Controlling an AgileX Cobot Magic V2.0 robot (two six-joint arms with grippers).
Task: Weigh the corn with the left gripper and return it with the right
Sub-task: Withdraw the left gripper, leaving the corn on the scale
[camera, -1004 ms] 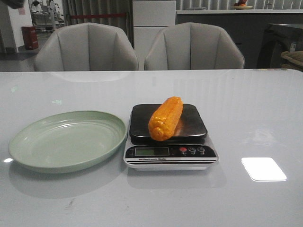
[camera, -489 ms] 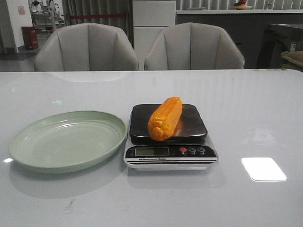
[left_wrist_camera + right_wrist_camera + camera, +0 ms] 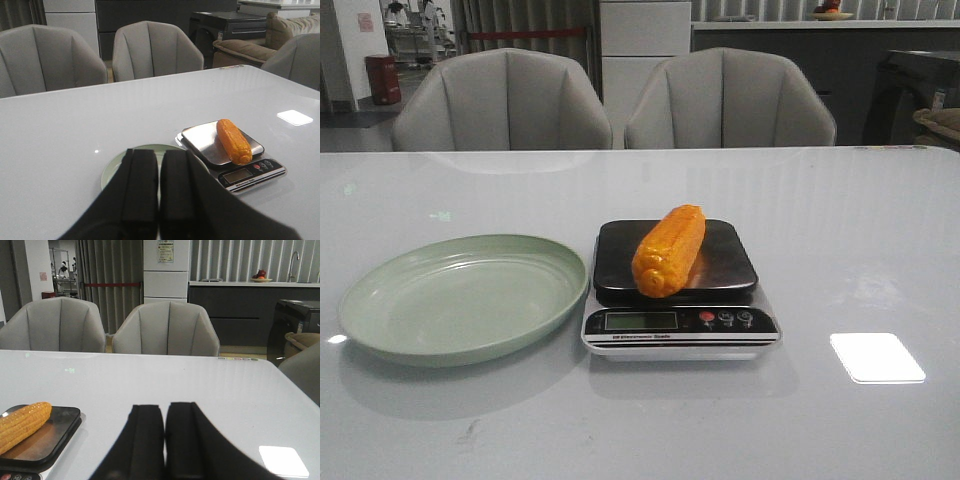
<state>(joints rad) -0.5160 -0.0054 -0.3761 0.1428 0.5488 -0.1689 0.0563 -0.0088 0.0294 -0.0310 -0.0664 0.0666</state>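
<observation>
Lying on the scale (image 3: 680, 290), the corn (image 3: 669, 249) sits apart from both clenched, empty end effectors.

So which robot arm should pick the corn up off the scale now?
Probably the right. The corn already lies on the scale, so picking it up falls to the right gripper, which sits empty and shut beside the scale.

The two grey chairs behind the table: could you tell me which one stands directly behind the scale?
The right chair; the scale with the corn sits before it, while the left chair is behind the green plate.
</observation>
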